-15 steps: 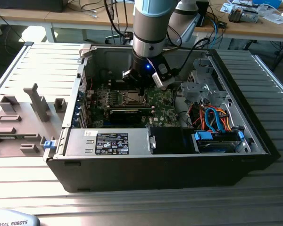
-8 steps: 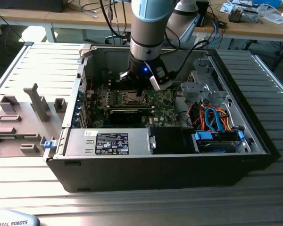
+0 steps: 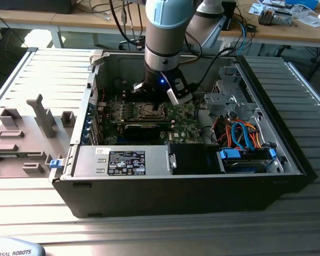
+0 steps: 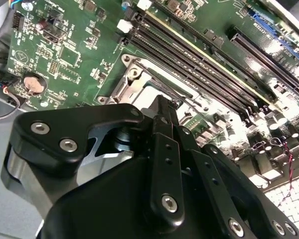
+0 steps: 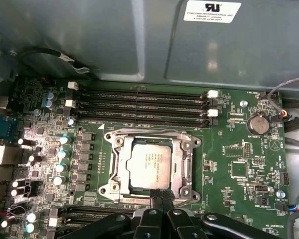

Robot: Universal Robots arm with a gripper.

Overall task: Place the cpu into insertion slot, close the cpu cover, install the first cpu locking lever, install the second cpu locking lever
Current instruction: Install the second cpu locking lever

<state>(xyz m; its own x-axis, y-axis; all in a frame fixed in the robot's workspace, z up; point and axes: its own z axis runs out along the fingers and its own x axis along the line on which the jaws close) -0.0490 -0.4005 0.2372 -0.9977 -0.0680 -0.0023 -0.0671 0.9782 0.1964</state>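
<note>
Ribbed grey metal bench (image 3: pixel 165 229) carries an opened black desktop computer case (image 3: pixel 181 186) lying on its side, green motherboard (image 5: pixel 239 149) facing up; cluttered wooden desks stand in the background. Grey-and-blue robot arm (image 3: pixel 168 32) reaches down into the case over the processor socket. In the first wrist view the small square silver-grey cpu (image 5: pixel 149 168) already sits flat in the socket, framed by the thin silvery metal cpu cover (image 5: pixel 182 167), which appears to lie down around the chip rather than stand raised, so insertion looks done and the cover looks closed or nearly so. Black pincer (image 5: pixel 162 195) hovers at the socket's edge nearest the camera, its fingertips (image 5: pixel 156 194) drawn together into a narrow point just touching or just above the frame's rim; nothing is gripped between them. The second wrist view shows the same: dark fingers (image 4: pixel 162 117) pressed side by side, pointing down at the pale socket frame beside the four black memory slots (image 5: pixel 139 104). Cannot make out the thin locking levers clearly, nor whether either is hooked under its catch; judging by the fingertips' position at the frame edge, work is likely at the cover-pressing or first-lever stage, with both levers probably left to secure. Round silver coin battery (image 5: pixel 259 123) sits well apart from the socket.
</note>
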